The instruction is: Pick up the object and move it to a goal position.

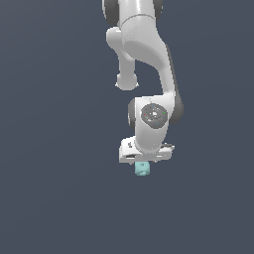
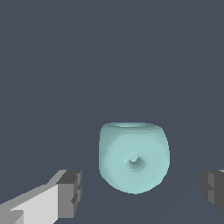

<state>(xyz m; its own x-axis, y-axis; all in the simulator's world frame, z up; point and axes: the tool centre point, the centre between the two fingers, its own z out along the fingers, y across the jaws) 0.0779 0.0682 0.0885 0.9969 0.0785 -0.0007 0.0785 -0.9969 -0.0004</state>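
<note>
The object [image 2: 134, 157] sits between the open end effector [image 2: 142, 192] fingers.

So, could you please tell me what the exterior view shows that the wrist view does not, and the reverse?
Only the exterior view shows the white Panda arm reaching down, with its gripper right above the object. Only the wrist view shows the two dark finger pads standing apart on either side of the object without touching it, and the small round hole in its face. Both show the small pale teal rounded block against a plain dark slate background.
</note>
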